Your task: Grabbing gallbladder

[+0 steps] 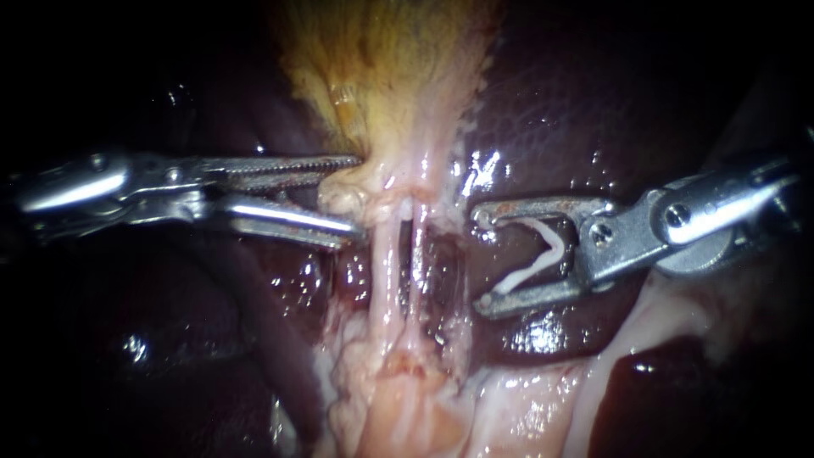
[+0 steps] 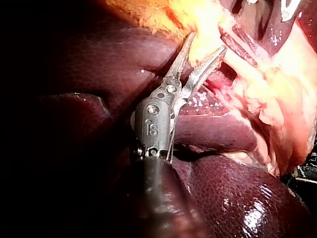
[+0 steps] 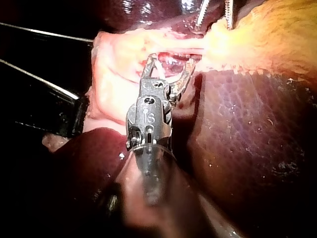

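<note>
The yellowish gallbladder hangs at the top centre and narrows to a pale neck, from which two thin tubes run downward. My left instrument comes in from the left with its jaws open, a small lump of the neck sitting between their tips. In the left wrist view, the left instrument has its tips against yellow tissue. My right instrument stands right of the tubes, apart from them, its spread jaws holding a white clip. The same instrument also shows in the right wrist view.
Dark red liver surrounds the gallbladder on both sides. Pale fatty tissue spreads below the tubes. A dark rounded fold runs down at lower left. In the right wrist view, dark rods lie beside the tissue.
</note>
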`<state>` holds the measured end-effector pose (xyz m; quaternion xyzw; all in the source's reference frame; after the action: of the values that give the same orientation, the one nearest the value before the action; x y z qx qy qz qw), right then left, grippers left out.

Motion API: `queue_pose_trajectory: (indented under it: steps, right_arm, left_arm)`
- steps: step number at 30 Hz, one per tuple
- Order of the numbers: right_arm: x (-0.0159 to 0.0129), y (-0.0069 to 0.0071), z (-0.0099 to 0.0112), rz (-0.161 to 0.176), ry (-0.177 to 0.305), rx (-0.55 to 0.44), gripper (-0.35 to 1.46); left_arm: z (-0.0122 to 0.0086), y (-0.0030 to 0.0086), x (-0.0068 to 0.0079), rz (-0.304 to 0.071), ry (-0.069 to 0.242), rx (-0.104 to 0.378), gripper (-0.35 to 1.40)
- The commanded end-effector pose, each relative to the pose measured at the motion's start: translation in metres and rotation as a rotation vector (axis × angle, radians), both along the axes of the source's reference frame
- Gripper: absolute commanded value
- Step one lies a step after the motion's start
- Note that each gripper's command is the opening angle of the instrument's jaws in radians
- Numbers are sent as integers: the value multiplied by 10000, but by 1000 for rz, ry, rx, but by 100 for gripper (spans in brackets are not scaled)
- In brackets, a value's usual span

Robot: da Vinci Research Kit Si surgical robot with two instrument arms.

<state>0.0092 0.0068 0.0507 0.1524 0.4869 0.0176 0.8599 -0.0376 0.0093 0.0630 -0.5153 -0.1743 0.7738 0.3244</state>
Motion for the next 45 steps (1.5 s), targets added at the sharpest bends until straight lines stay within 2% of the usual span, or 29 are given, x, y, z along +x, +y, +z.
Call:
queue_pose_trajectory:
  steps: [1,4,5,20,26,30,33,37,40,45]
  right_arm:
    - [0,0,0,0,0,0,49]
    - [0,0,0,0,0,0,49]
    - [0,0,0,0,0,0,49]
    - [0,0,0,0,0,1,49]
    - [0,0,0,0,0,1,49]
    - [0,0,0,0,0,1,49]
    - [0,0,0,0,0,1,49]
    - [0,0,0,0,0,1,49]
    - [0,0,0,0,1,1,49]
    - [0,0,0,0,0,1,49]
  left_arm:
    - [0,1,1,4,6,0,21]
    - [3,2,4,8,11,8,-15]
    - [3,2,6,12,17,15,-33]
    - [-3,-2,10,13,57,94,-35]
    - [-13,-3,10,16,52,111,-35]
    - [-31,-1,17,19,49,118,-35]
    - [-54,5,28,20,39,128,-35]
    - [-89,23,45,-19,10,136,-35]
    - [-111,35,54,-34,-7,118,-35]
    - [-133,48,63,-49,-23,89,-35]
